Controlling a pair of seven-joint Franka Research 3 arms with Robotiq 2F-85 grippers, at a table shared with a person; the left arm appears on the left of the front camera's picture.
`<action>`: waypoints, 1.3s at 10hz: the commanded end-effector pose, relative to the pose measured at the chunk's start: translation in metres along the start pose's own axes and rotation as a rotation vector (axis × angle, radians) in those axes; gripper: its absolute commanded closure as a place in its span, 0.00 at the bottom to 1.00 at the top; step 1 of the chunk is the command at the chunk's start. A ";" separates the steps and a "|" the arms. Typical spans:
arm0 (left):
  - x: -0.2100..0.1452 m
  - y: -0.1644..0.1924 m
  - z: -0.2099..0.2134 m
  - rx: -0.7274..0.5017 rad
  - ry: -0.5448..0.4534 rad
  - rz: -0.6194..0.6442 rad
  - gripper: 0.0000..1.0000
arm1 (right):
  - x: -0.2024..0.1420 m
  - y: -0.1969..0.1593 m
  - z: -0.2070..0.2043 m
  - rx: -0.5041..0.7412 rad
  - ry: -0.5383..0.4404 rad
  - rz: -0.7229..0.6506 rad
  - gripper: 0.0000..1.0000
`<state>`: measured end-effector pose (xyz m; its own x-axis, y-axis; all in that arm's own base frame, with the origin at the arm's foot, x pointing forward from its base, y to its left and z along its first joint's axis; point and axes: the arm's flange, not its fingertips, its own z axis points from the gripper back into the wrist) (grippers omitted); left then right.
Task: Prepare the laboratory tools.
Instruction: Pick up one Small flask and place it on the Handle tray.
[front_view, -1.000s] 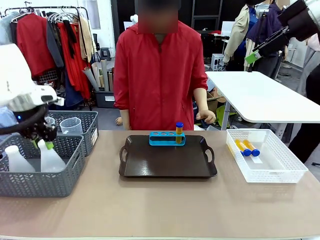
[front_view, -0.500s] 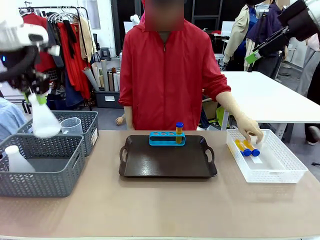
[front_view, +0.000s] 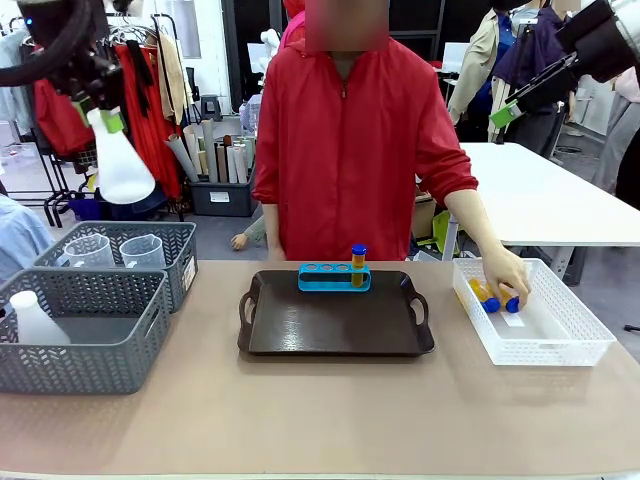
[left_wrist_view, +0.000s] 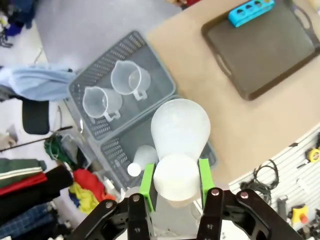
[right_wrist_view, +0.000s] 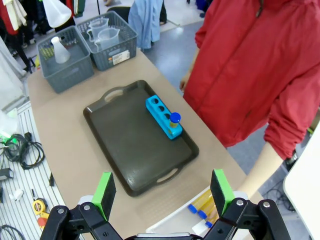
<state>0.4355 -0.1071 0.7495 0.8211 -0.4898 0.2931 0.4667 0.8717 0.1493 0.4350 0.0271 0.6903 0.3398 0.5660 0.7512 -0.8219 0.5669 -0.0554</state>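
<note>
Front view: left gripper (front_view: 101, 119) holds conical flask (front_view: 123, 172) near-upright, neck up

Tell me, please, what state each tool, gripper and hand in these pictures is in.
conical flask: neck up, in the air.
left gripper: shut on the conical flask's neck.
right gripper: open, empty.
tube rack: on the tray, one hole filled, three empty.
racked tube: upright, capped.
second flask: upright in the near basket.
measuring jugs: upright in the far basket.
person's hand: in the white bin, on the lying tubes.
</note>
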 end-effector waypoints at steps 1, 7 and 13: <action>0.003 0.000 0.005 -0.034 -0.001 -0.117 1.00 | 0.001 0.001 0.001 0.000 -0.006 0.004 0.00; 0.000 0.000 0.000 0.000 0.000 0.000 1.00 | 0.001 0.001 0.001 0.000 -0.006 0.004 0.00; 0.047 -0.064 -0.004 -0.031 -0.029 -0.157 1.00 | 0.001 0.001 0.001 0.000 -0.006 0.004 0.00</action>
<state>0.4344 -0.1723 0.7449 0.7414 -0.6105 0.2786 0.5896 0.7909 0.1639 0.4350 0.0272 0.6904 0.3399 0.5662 0.7509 -0.8218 0.5671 -0.0557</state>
